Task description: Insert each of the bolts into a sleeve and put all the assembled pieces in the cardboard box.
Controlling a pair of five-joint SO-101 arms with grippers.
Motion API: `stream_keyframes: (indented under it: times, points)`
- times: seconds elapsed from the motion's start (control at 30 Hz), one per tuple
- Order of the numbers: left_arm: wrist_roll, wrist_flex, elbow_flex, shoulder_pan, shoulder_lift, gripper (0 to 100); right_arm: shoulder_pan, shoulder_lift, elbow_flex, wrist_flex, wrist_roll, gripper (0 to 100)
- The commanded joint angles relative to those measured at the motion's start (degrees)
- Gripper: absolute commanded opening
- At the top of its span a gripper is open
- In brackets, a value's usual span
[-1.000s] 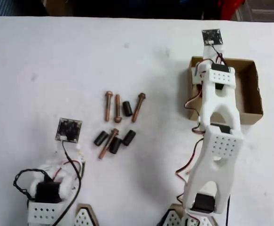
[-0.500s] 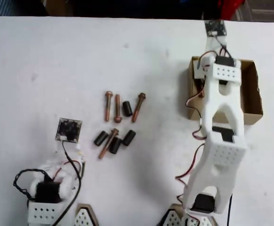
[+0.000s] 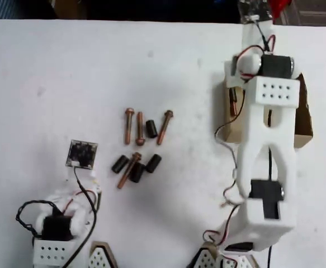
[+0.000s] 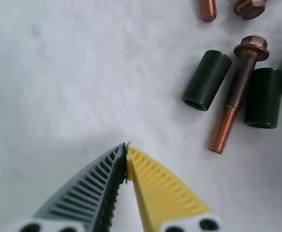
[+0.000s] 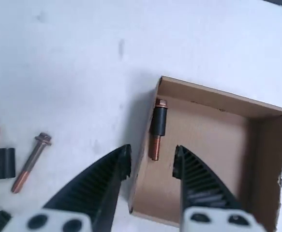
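Fingers of right gripper (image 5: pixel 151 153) standing apart, gripping nothing, hovering over cardboard box (image 5: pixel 213 99) edge. Sleeved bolt (image 5: pixel 157 126) lying inside box against wall. Loose bolts (image 3: pixel 165 127), sleeves (image 3: pixel 119 164) lying on counter (image 3: pixel 67 67). Left gripper (image 4: pixel 126 149) fingers pressing together, empty, nearby.

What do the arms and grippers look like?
The left arm and right arm are white perforated shells with black servos and red and black wires. The left gripper has one grey, one yellow ribbed finger; the right gripper two black ribbed fingers.

Coppery, threaded metal bolts (image 4: pixel 235 95); matt dark sleeves (image 4: pixel 206 80), perhaps plastic; cardboard box (image 5: pixel 215 133) looks rough, matt.
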Motion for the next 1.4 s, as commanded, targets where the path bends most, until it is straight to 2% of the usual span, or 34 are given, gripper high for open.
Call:
stream_keyframes:
  times: [0.0,0.37,0.47,0.8,1.0,1.37]
  points:
    - [-0.53,0.09,-0.18,-0.48,-0.66,2,-3.65,-7.78,-2.11,3.82,0.35,12.4]
    - [-0.53,0.09,-0.18,-0.48,-0.66,2,-13.58,-22.55,-2.11,16.66,0.18,12.3]
    - [-0.53,0.09,-0.18,-0.48,-0.66,2,-15.16,-26.24,-1.67,17.45,0.18,12.3]
    - [-0.53,0.09,-0.18,-0.48,-0.66,2,-19.91,-42.42,15.65,17.27,0.09,12.3]
    - [-0.44,0.09,-0.18,-0.48,-0.66,2,-22.55,-48.84,31.3,9.89,0.09,12.3]
    - [-0.53,0.0,-0.18,-0.48,-0.66,2,-22.81,-50.77,58.11,-14.9,0.53,12.3]
